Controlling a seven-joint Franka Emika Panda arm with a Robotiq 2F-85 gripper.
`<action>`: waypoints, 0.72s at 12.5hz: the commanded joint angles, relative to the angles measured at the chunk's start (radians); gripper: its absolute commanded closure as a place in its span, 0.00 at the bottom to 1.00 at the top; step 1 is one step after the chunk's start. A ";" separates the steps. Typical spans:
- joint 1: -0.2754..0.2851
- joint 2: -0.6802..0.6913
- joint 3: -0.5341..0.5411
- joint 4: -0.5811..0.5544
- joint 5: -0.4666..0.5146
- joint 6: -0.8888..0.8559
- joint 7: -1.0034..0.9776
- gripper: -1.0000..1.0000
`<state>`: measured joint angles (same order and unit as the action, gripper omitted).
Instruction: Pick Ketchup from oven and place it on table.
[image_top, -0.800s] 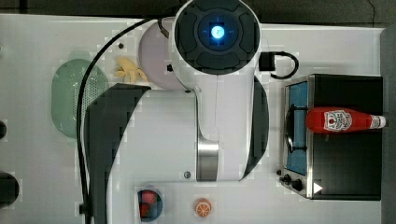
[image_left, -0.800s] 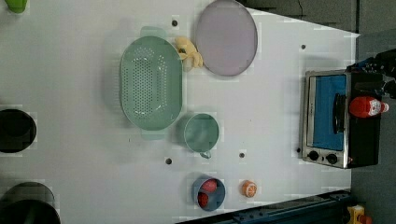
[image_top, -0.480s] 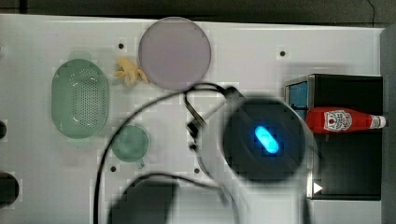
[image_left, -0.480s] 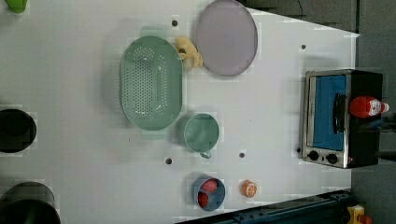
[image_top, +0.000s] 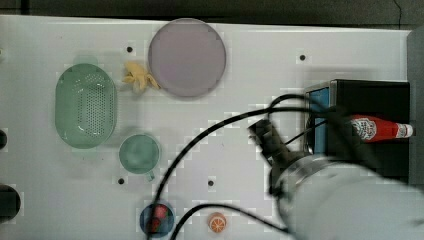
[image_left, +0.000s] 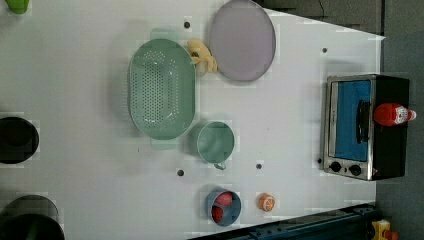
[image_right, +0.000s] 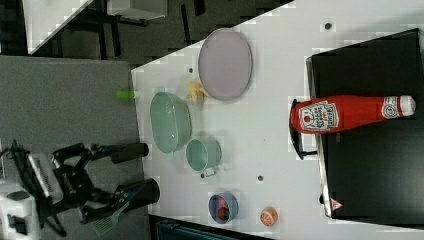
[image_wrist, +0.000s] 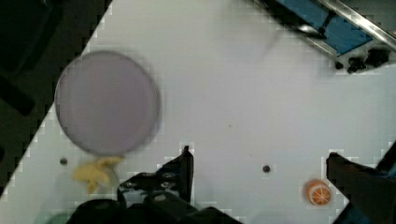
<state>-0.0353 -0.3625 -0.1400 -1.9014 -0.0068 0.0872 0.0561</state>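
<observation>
Since the earlier frame, my arm has swung across the top view toward the oven (image_top: 367, 130). My hand (image_wrist: 259, 175) hangs released, fingers spread wide over bare worktop (image_wrist: 243, 93), grasping nothing. Ketchup (image_right: 345, 114) lies on its side atop the oven's roof, well apart from the hand, so I judge the reach unfinished.

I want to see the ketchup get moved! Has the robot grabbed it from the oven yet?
Not yet. The ketchup lies on top of the oven, untouched. Nothing looks done so far. In the wrist view the gripper is open and empty above the white table, with the oven off to one side. Reaching the bottle, grabbing it and setting it on the table are all left to do.
</observation>
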 joint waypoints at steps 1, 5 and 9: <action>-0.052 0.107 -0.087 -0.043 -0.003 0.068 0.038 0.00; -0.069 0.229 -0.232 -0.037 -0.003 0.231 0.037 0.00; -0.071 0.386 -0.327 0.006 -0.002 0.364 0.037 0.00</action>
<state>-0.1063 0.0519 -0.4888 -1.9180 -0.0259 0.4182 0.0658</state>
